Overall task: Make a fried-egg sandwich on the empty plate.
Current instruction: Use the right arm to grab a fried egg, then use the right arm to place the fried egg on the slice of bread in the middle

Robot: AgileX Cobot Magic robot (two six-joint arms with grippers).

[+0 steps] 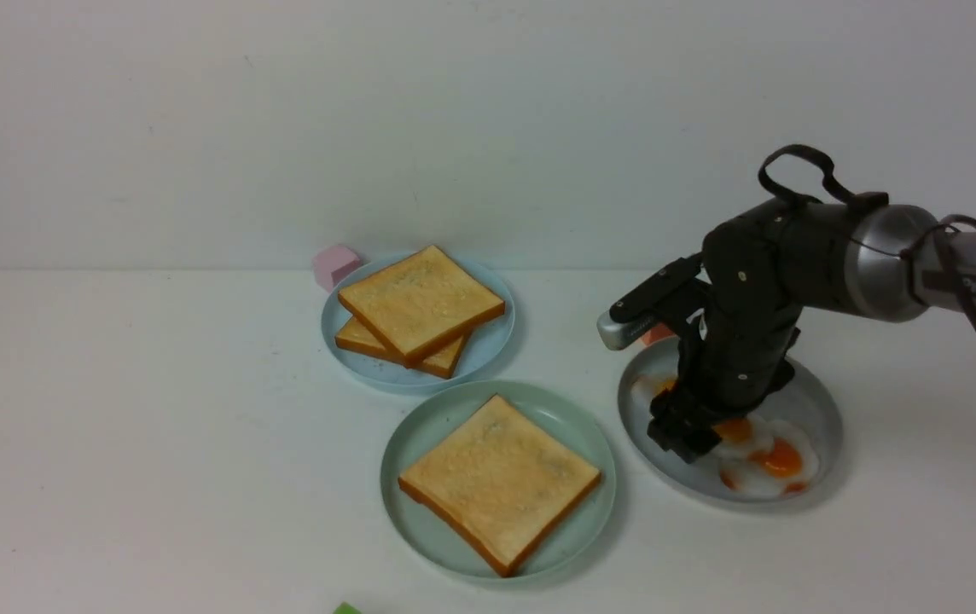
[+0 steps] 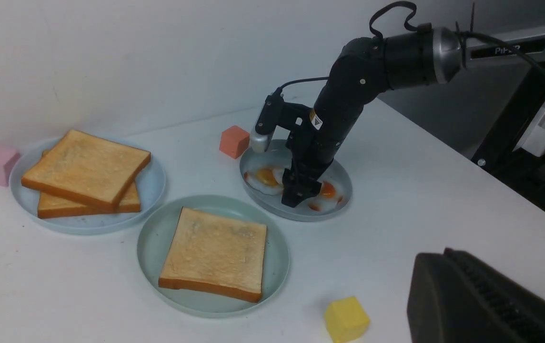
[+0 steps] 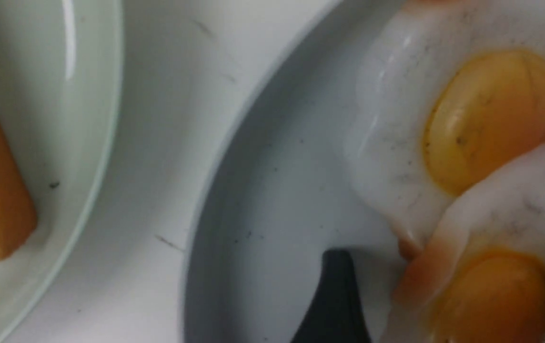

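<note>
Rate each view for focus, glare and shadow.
Front view: even light, slightly soft, faint shadow under the mint-green plate. Left wrist view: sharpest, no glare. Right wrist view: too close, blurred, glare streaks on the egg white and that plate.

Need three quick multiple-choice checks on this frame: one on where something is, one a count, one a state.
1. Where is the right gripper?
A) raised high above everything
B) down in the grey plate among the fried eggs
C) out of view

2. How many toast slices on the light-blue plate?
A) three
B) one
C) two

3. State of the mint-green plate?
A) holds one toast slice, no egg
B) toast plus egg
C) bare

Answers:
1 B: in the right wrist view its fingers flank one of them.
2 C: two overlapping slices show.
3 A: a single slice lies there uncovered.
</note>
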